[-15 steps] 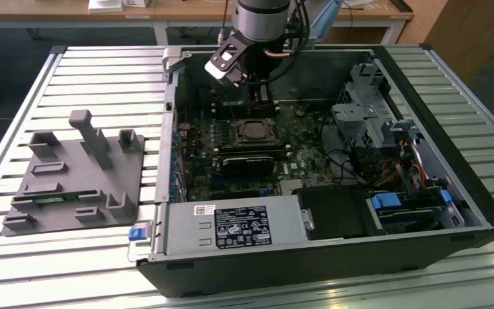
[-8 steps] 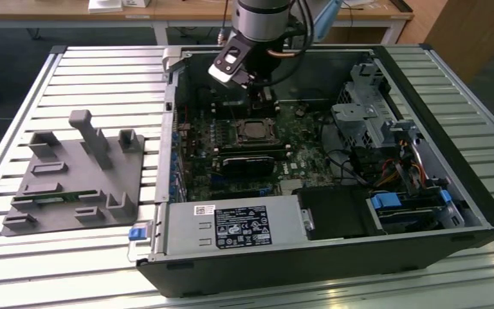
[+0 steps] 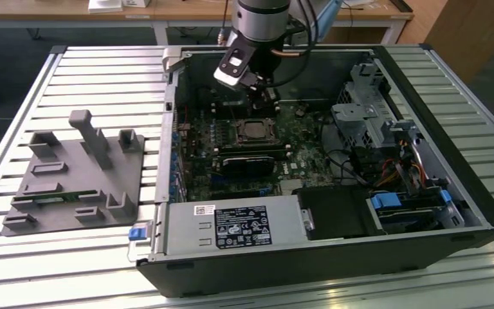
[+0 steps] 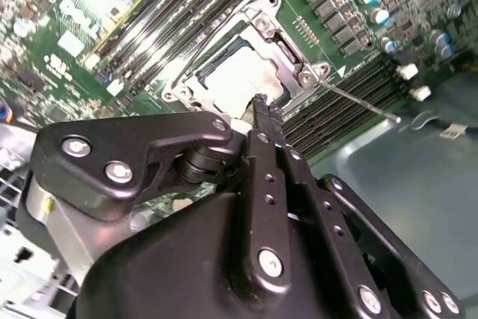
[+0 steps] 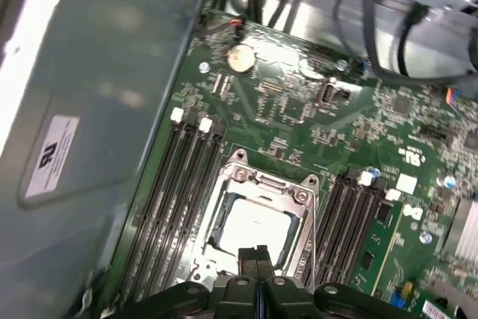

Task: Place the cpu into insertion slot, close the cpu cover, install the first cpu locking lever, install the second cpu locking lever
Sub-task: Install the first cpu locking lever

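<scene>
The cpu (image 5: pixel 254 227) (image 4: pixel 237 72) lies flat in the insertion slot (image 3: pixel 251 131), its pale metal top showing through the window of the cpu cover (image 5: pixel 263 182) (image 4: pixel 287 46), which lies down over it. A thin metal locking lever (image 4: pixel 358 102) sticks out sideways from one corner of the socket. My gripper (image 5: pixel 255 253) (image 4: pixel 266 110) (image 3: pixel 264 96) hovers just above the socket's edge. Its two black fingers are pressed together, shut, with nothing between them.
The socket sits on a green motherboard (image 5: pixel 299 110) inside an open black computer case (image 3: pixel 316 257), flanked by rows of black memory slots (image 5: pixel 168 199). Cables and a drive cage (image 3: pixel 367 116) stand at the exterior view's right. A grey fixture plate (image 3: pixel 71 180) lies outside the case.
</scene>
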`<move>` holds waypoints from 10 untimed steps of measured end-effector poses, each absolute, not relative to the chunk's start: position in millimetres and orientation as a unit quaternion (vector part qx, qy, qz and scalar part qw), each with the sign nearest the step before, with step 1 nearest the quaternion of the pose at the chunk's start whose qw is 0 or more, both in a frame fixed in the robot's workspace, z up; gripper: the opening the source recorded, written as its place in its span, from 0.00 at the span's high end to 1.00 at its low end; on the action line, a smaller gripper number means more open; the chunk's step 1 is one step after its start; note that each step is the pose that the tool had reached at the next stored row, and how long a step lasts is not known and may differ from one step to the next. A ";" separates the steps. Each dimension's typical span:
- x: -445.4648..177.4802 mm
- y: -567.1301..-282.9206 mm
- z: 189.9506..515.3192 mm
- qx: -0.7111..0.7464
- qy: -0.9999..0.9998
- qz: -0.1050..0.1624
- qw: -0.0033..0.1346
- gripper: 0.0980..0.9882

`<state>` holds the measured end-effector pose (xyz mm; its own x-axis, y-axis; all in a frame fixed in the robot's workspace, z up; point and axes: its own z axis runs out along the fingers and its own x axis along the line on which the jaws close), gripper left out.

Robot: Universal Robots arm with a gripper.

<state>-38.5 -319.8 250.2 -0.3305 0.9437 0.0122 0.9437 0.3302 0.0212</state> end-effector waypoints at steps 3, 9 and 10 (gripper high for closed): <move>-38.5 -319.8 250.1 0.556 0.831 0.012 0.001 0.99; -38.7 -319.8 250.0 0.530 0.848 0.012 0.000 0.99; -38.8 -319.8 250.0 0.522 0.853 0.012 0.000 0.99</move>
<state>-38.8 -319.8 250.0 -0.4553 0.8902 0.0124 0.8902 0.4550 0.0212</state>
